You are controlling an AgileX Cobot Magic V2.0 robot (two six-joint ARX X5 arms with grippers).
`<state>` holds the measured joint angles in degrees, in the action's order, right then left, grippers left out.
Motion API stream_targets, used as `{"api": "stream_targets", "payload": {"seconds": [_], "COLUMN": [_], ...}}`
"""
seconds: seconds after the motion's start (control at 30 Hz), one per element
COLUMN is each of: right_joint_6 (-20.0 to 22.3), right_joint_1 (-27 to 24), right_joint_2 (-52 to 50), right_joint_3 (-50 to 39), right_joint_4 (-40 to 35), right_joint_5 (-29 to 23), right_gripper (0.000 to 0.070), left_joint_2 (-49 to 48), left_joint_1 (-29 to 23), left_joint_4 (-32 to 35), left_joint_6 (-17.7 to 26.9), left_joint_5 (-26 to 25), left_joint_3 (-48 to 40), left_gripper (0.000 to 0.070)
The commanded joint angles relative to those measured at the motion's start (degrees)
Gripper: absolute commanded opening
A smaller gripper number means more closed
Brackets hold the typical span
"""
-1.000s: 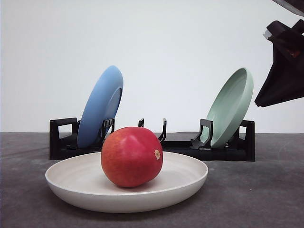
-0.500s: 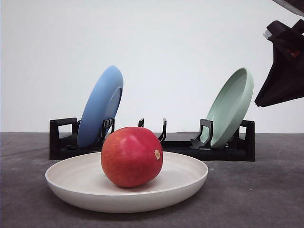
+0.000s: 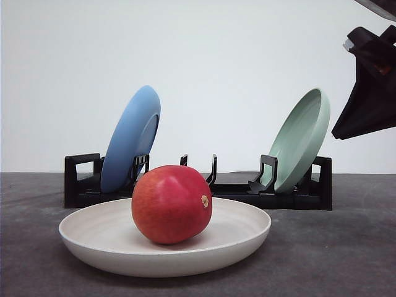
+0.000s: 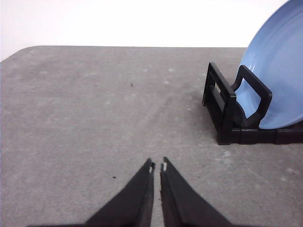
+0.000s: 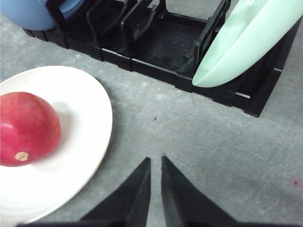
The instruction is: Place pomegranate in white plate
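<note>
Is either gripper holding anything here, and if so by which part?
Nothing is held. Both the left gripper and right gripper are shut on nothing; the pomegranate rests free in the white plate.

- The right arm (image 3: 371, 86), high at the right edge of the front view, sits just where it was a second ago.
- Nothing differs.

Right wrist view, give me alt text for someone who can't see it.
A red pomegranate sits in a white plate on a grey table. Behind stands a black dish rack holding a pale green plate; the shut right end effector hovers over bare table.
</note>
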<state>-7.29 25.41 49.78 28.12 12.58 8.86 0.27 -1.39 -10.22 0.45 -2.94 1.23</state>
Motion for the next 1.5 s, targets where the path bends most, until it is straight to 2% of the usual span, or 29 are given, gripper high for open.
{"api": "stream_targets", "payload": {"seconds": [0.0, 0.4, 0.43, 0.47, 0.53, 0.6, 0.67, 0.77, 0.93, 1.0, 1.03, 1.1, 1.17, 1.23, 1.33, 1.47], "right_joint_6": [0.44, 0.66, 1.88, 3.11, 3.87, 3.85, 3.85, 3.84, 4.05, 1.53, 0.73, 1.4, 4.28, 6.46, 7.91, 7.96], "right_joint_1": [0.26, 0.26, 0.1, -0.18, -0.91, -1.23, -1.23, -1.25, -1.52, -2.83, -3.9, -6.84, -10.22, -13.58, -17.49, -21.17], "right_joint_2": [0.24, 0.24, 0.24, 0.24, 0.24, -0.47, -1.82, -3.85, -7.03, -8.67, -9.55, -11.53, -13.56, -15.85, -19.96, -26.87], "right_joint_3": [0.02, 0.02, 0.02, 0.02, 0.02, 0.02, 0.02, 0.02, 0.02, -0.05, -0.08, -0.18, -0.76, -1.88, -4.46, -9.92], "right_joint_4": [-0.59, -0.59, -0.33, -0.14, -0.46, -0.54, -0.69, -1.03, -1.05, -0.97, -0.86, -0.37, -0.28, -0.33, -0.51, -1.47], "right_joint_5": [0.02, -0.41, -4.28, -10.26, -25.14, -36.78, -44.87, -52.67, -58.97, -56.7, -53.19, -41.9, -30.98, -23.03, -18.1, -17.83], "right_gripper": [0.0035, 0.0035, 0.0035, 0.0035, 0.0035, 0.0035, 0.0035, 0.0035, 0.0035, 0.0035, 0.0035, 0.0035, 0.0035, 0.0035, 0.0035, 0.0035], "left_joint_2": [-0.11, -0.11, -0.11, -0.11, -0.11, -0.11, -0.11, -0.11, -0.11, -0.11, -0.11, -0.11, -0.11, -0.11, -0.11, -0.11], "left_joint_1": [-0.11, -0.11, -0.11, -0.11, -0.11, -0.11, -0.11, -0.11, -0.11, -0.11, -0.11, -0.11, -0.11, -0.11, -0.11, -0.11], "left_joint_4": [0.85, 0.85, 0.85, 0.85, 0.85, 0.85, 0.85, 0.85, 0.85, 0.85, 0.85, 0.85, 0.85, 0.85, 0.85, 0.85], "left_joint_6": [0.39, 0.39, 0.39, 0.39, 0.39, 0.39, 0.39, 0.39, 0.39, 0.39, 0.39, 0.39, 0.39, 0.39, 0.39, 0.39], "left_joint_5": [0.04, 0.04, 0.04, 0.04, 0.04, 0.04, 0.04, 0.04, 0.04, 0.04, 0.04, 0.04, 0.04, 0.04, 0.04, 0.04], "left_joint_3": [-0.54, -0.54, -0.54, -0.54, -0.54, -0.54, -0.54, -0.54, -0.54, -0.54, -0.54, -0.54, -0.54, -0.54, -0.54, -0.54], "left_gripper": [0.0003, 0.0003, 0.0003, 0.0003, 0.0003, 0.0003, 0.0003, 0.0003, 0.0003, 0.0003, 0.0003, 0.0003, 0.0003, 0.0003, 0.0003, 0.0003]}}
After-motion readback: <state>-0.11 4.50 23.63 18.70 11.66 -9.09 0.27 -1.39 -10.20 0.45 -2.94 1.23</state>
